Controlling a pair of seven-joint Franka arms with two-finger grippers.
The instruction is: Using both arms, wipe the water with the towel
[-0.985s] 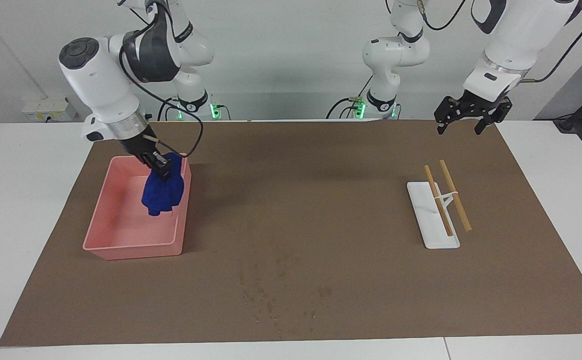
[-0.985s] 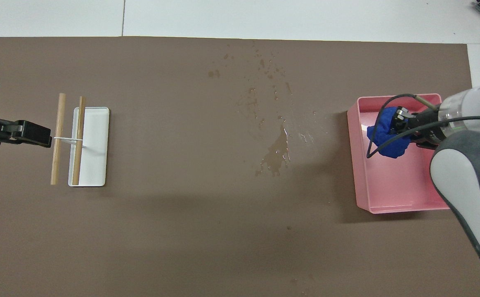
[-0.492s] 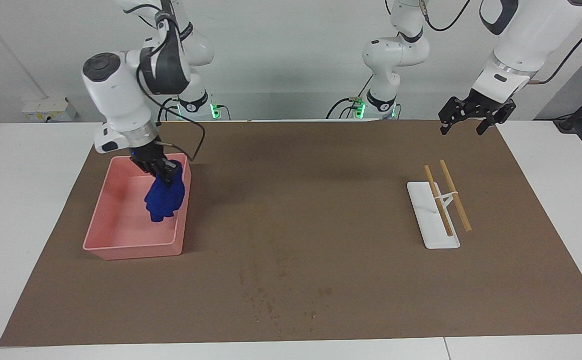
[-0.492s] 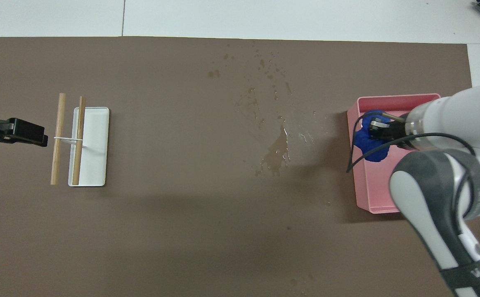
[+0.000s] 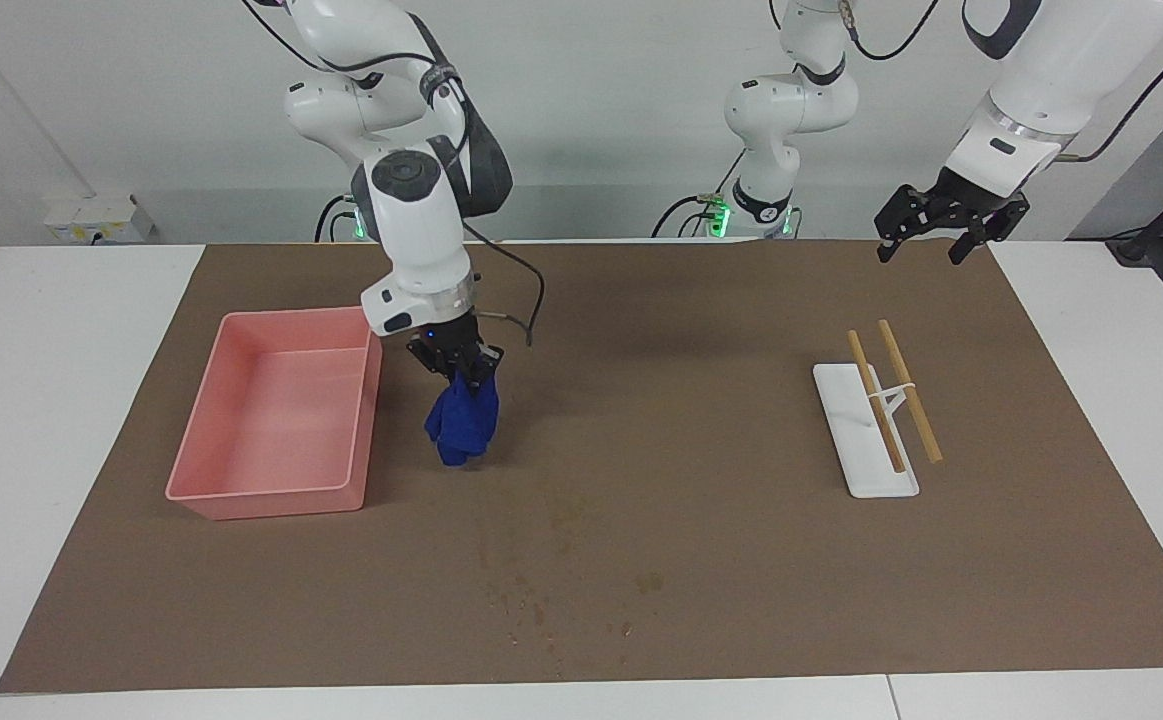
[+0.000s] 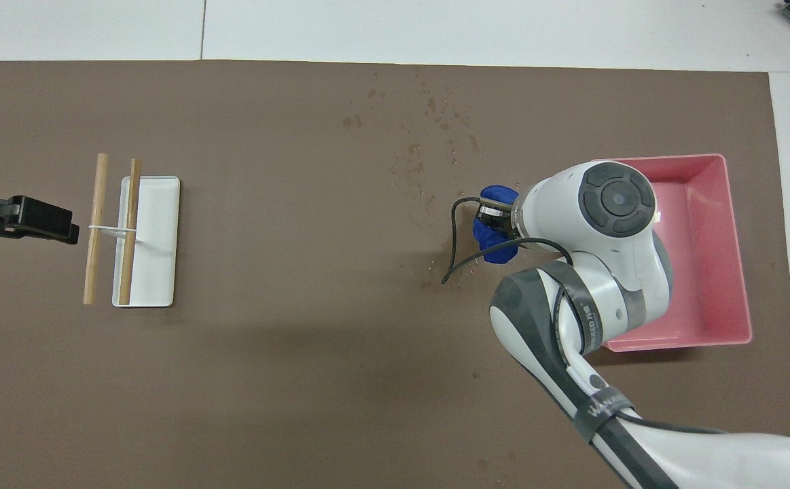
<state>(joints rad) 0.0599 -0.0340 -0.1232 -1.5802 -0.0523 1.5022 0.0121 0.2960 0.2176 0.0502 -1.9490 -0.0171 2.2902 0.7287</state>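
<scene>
My right gripper is shut on the top of the deep-blue towel. The towel hangs bunched just above the brown mat, beside the pink tray on the side toward the table's middle. In the overhead view the right arm covers most of the towel, which hangs over the wet patch. Water spots lie scattered on the mat farther from the robots, and they also show in the facing view. My left gripper is open and empty, and waits in the air over the mat's edge at the left arm's end.
The pink tray holds nothing. A white holder with two wooden sticks laid across it stands toward the left arm's end; it also shows in the overhead view.
My right arm has lifted the towel out of the pink tray and carried it toward the table's middle, over the wet patch. The left gripper has barely moved.
</scene>
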